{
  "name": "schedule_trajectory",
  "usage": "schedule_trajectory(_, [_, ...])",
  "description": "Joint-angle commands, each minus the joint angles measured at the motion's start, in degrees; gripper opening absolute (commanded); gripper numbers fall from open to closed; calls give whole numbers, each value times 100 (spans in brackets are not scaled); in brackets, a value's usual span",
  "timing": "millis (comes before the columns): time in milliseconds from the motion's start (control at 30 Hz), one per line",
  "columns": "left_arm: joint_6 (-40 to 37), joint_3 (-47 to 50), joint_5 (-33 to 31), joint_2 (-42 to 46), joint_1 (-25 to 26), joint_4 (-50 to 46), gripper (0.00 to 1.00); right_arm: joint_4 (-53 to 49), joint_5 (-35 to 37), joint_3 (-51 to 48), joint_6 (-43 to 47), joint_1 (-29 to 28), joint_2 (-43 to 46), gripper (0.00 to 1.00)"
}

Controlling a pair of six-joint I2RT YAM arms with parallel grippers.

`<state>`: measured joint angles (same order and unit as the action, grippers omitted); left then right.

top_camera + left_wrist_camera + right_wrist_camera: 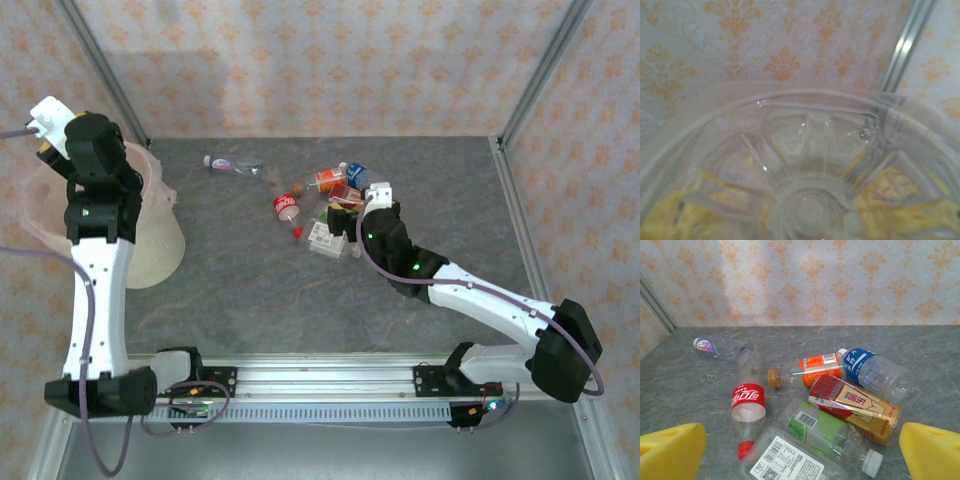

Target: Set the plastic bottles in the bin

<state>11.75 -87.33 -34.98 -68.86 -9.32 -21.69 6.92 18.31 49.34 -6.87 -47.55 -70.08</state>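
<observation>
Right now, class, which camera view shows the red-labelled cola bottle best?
The right wrist view: the red-labelled bottle lies close, label readable. The top external view gives it small, left of the other bottles.

Support surface: grey marbled table [300, 300]. The bin [155, 250] stands on it at the left side. One lone bottle [232, 164] lies nearest the bin, to the bin's right. Farther right of the bin lies a touching cluster:
- red-label bottle [747, 401]
- orange-label bottle [810, 369]
- blue-label bottle [875, 371]
- red-and-gold bottle [855, 407]
- green-label bottle [822, 432]
- white-label bottle [785, 457]
</observation>
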Motion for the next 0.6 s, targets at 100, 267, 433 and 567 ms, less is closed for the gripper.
schedule_trajectory(100, [135, -166, 50, -628, -499, -210, 58, 34, -93, 203, 28, -9, -27, 99])
schedule_trajectory(267, [319, -198, -126, -985, -1023, -485, 59, 23, -149, 239, 45, -8, -58, 99])
schedule_trajectory(433, [130, -115, -106, -1257, -1333, -328, 62, -14, -234, 317, 83, -9, -113, 99])
schedule_trajectory(567, [348, -342, 57, -1533, -1551, -656, 70, -33, -285, 330, 60, -4, -105, 99])
